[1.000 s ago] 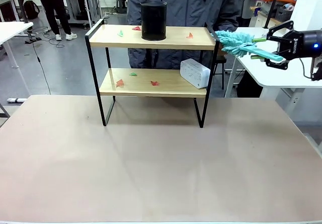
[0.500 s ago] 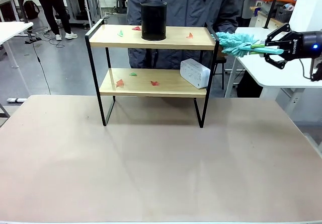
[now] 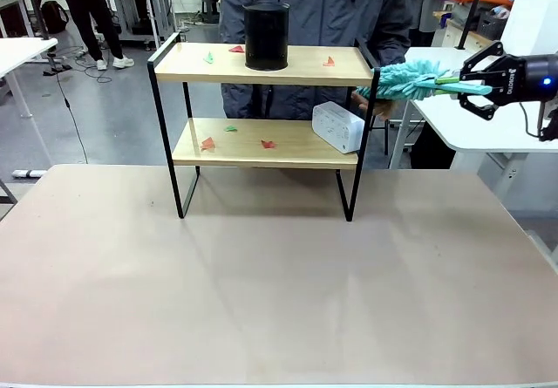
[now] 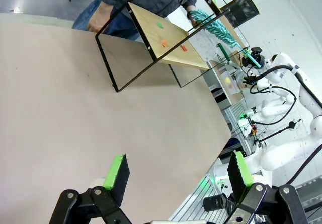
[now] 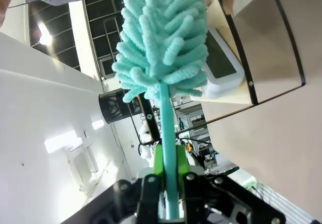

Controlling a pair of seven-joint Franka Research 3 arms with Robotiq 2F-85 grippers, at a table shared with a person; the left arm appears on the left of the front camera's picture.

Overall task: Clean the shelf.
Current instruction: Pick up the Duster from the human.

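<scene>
The shelf stands at the table's far side, with red and green paper scraps on both wooden boards. It also appears in the left wrist view and the right wrist view. My right gripper hovers to the right of the shelf's top board, shut on the handle of a teal fluffy duster. The duster head reaches the shelf's right end. In the right wrist view the duster rises from between that gripper's green pads. My left gripper is open above bare table.
A black cylinder stands on the top board. A white box lies at the lower board's right end. A person stands behind the shelf, one hand just under the duster head. A white side table is at the right.
My right gripper has shut on the duster's handle. The duster has levelled out and shifted left towards the shelf's right end. The person's hand now shows below the duster head.
</scene>
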